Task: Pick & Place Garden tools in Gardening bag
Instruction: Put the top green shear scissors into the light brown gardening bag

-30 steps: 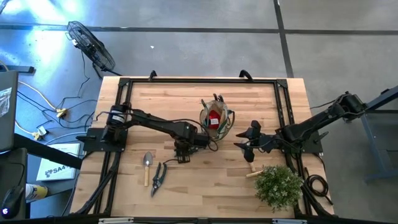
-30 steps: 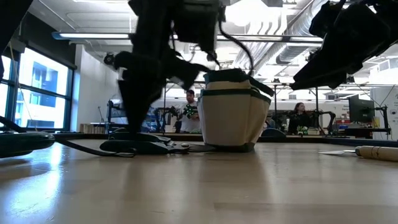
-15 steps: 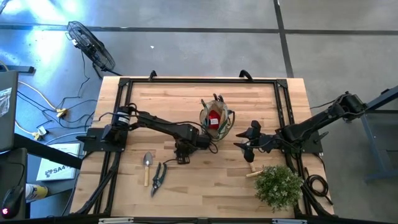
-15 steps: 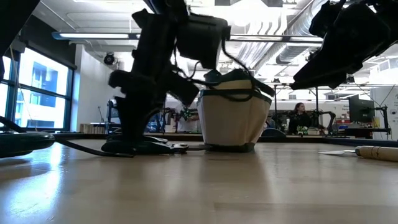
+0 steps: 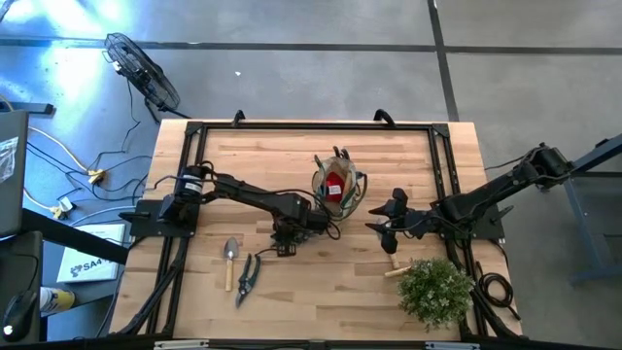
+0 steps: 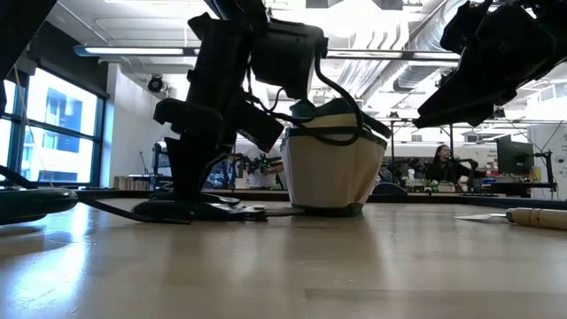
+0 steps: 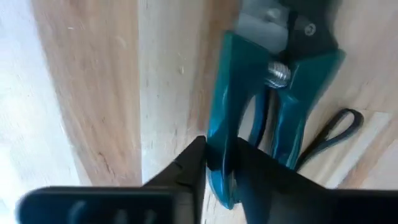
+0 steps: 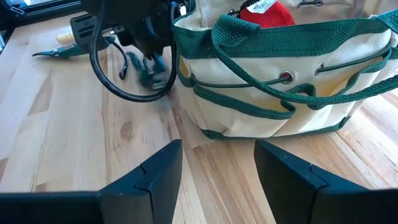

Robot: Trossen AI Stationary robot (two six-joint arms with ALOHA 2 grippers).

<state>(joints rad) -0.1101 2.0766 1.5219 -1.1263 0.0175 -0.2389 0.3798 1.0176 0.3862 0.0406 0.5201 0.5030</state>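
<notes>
Four views showed the moment. From above, I worked at a pale wooden table point(image 5: 292, 292) edged by a dark frame, on a grey floor with a fan point(image 5: 144, 73) beyond the far left corner. The gardening bag point(image 5: 337, 187) stood near the table's middle, a red glove point(image 5: 333, 189) showing inside it. My left gripper point(image 5: 284, 243) was down on the boards just beside the bag, toward the near edge. A trowel point(image 5: 230, 261) and dark shears point(image 5: 246, 279) lay apart from it, nearer the near left corner. My right gripper point(image 5: 381, 227) hung on the bag's other side, with the bushy plant point(image 5: 434, 290) at the near right corner.

At table height, my left gripper point(image 6: 182, 206) reached to the boards beside the bag point(image 6: 330, 168); behind lay a bright room with windows, and a person point(image 6: 438, 166) sat far back.

My left wrist view showed my fingers point(image 7: 189, 168) clamped around one handle of the teal-handled shears point(image 7: 267, 93), which lay flat on the wood.

My right wrist view showed my fingers point(image 8: 158, 168) spread apart and holding nothing, the bag point(image 8: 286, 81) just ahead of them.
</notes>
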